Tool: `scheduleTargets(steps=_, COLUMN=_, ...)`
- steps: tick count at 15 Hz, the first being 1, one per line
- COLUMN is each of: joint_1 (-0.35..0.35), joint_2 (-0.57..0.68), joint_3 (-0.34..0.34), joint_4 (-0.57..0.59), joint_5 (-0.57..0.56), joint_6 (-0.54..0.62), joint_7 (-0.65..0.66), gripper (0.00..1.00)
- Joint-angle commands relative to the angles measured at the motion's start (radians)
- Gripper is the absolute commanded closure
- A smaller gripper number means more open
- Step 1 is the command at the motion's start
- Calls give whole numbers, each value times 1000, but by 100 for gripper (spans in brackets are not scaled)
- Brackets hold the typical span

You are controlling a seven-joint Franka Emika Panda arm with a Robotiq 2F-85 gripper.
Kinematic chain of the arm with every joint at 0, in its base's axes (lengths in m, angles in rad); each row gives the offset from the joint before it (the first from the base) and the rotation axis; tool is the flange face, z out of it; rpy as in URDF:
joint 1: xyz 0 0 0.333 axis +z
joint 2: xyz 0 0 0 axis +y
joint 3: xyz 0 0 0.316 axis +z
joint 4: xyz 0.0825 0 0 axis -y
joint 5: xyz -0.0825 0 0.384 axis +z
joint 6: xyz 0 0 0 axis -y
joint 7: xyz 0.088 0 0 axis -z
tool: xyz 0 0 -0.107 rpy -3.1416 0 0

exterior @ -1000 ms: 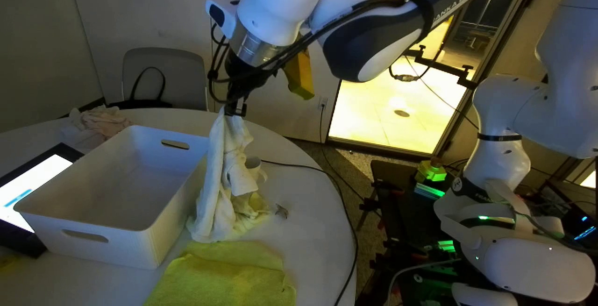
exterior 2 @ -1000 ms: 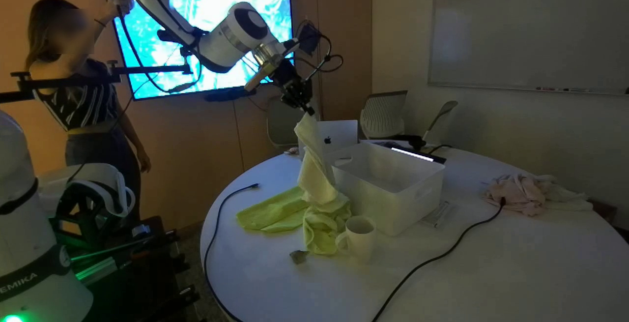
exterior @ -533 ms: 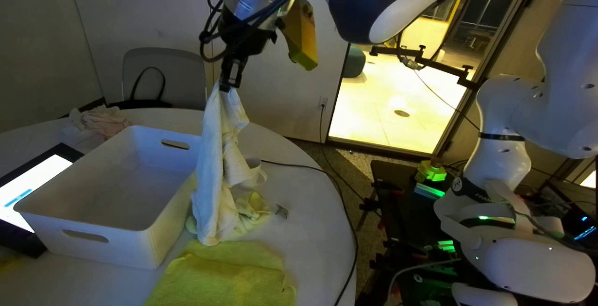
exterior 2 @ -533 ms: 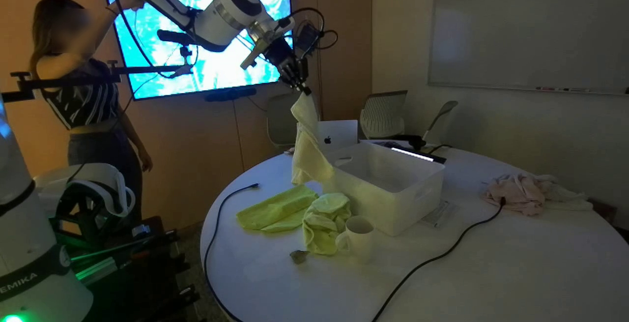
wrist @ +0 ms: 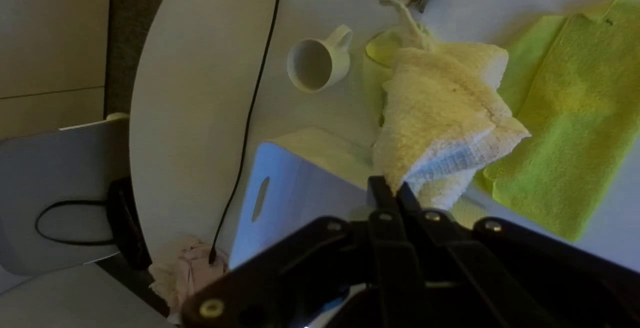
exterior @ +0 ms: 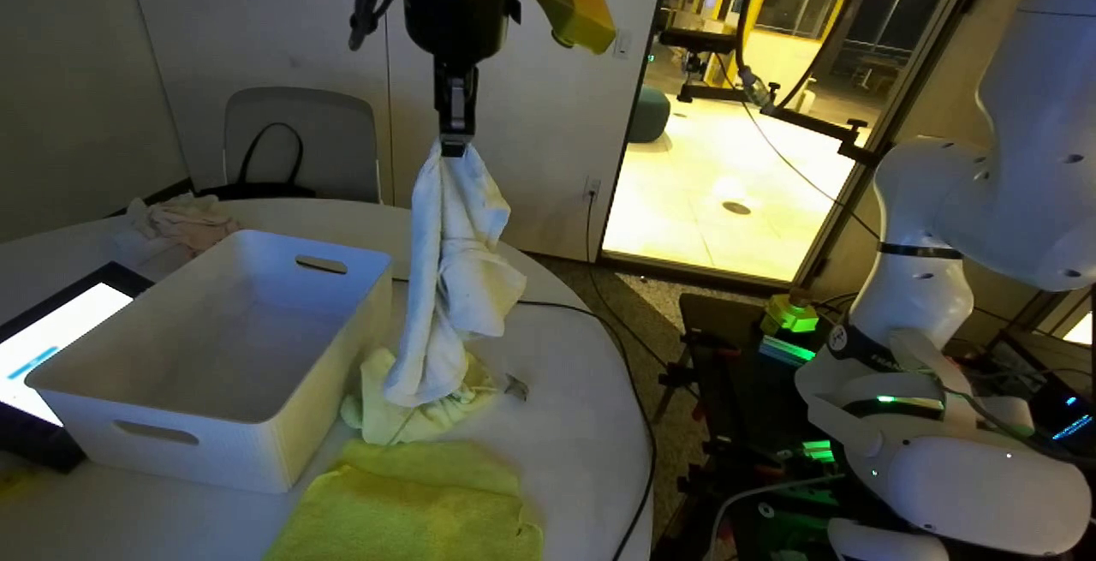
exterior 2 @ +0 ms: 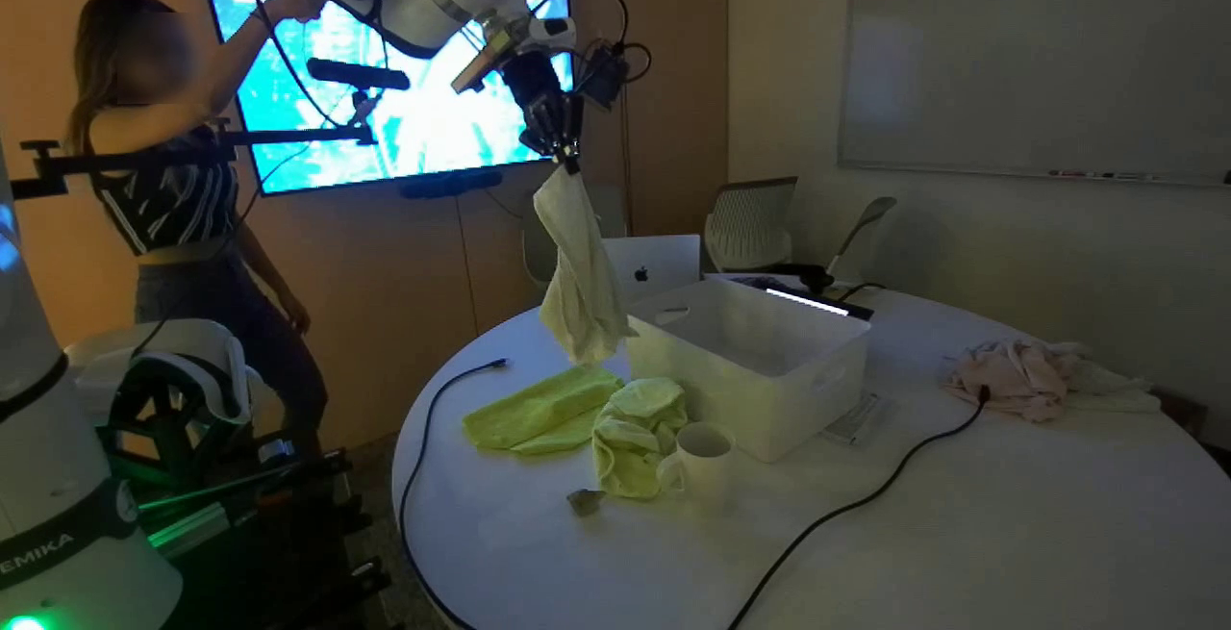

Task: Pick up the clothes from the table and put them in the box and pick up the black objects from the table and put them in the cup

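The jaws are clenched on one end of a whitish cloth [exterior: 449, 278], which hangs above the surface [exterior 2: 1010, 515], outside the box [exterior: 235, 454]. Near the box lie a crumpled cloth [exterior 2: 635, 442] and a folded green cloth [exterior: 411, 505]; just beside the crumpled cloth, the cup [exterior 2: 705, 476] stands upright and a dark object [exterior 2: 585, 502] lies.

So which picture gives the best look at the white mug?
The wrist view: it looks down into the mug, showing the opening and handle, with nothing in front. An exterior view shows its side, rim and handle beside the crumpled cloth, pale against the white table. In an exterior view, the hanging cloth apparently hides it.
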Motion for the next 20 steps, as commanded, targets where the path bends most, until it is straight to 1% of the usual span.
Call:
scheduleTargets(steps=1, joint_1=-20, joint_2=75, joint_3=26, joint_4=136, joint_5=52, joint_6=-77, joint_7=-106, gripper=99)
scheduleTargets(steps=6, joint_1=-18, joint_2=139, joint_3=22, joint_4=224, joint_5=101, joint_6=-85, joint_7=-124, gripper=99)
scheduleTargets(steps=9, joint_1=-17, joint_2=167, joint_3=21, joint_4=257, joint_5=133, joint_6=-50, joint_7=-111, gripper=99)
scheduleTargets(steps=11, joint_1=-15, joint_2=175, joint_3=14, joint_4=267, joint_5=136, joint_6=2, joint_7=-69, gripper=99)
scheduleTargets(steps=12, joint_1=-9, joint_2=293, joint_3=2, joint_4=415, joint_5=99, joint_6=19, joint_7=-88, gripper=99)
scheduleTargets(steps=13, joint_1=-7, joint_2=311, joint_3=0, joint_4=440, joint_5=99, joint_6=46, joint_7=-90, gripper=99)
scheduleTargets(steps=15, joint_1=1, joint_2=377, joint_3=-12, joint_4=530, joint_5=109, joint_6=73, joint_7=-88, gripper=99)
scheduleTargets(steps=17, joint_1=7, joint_2=442, joint_3=-22, joint_4=627, joint_5=123, joint_6=60, joint_7=-109, gripper=99)
scheduleTargets(steps=20, joint_1=23, joint_2=523, joint_3=-42, joint_4=743, joint_5=122, joint_6=78, joint_7=-83, gripper=99)
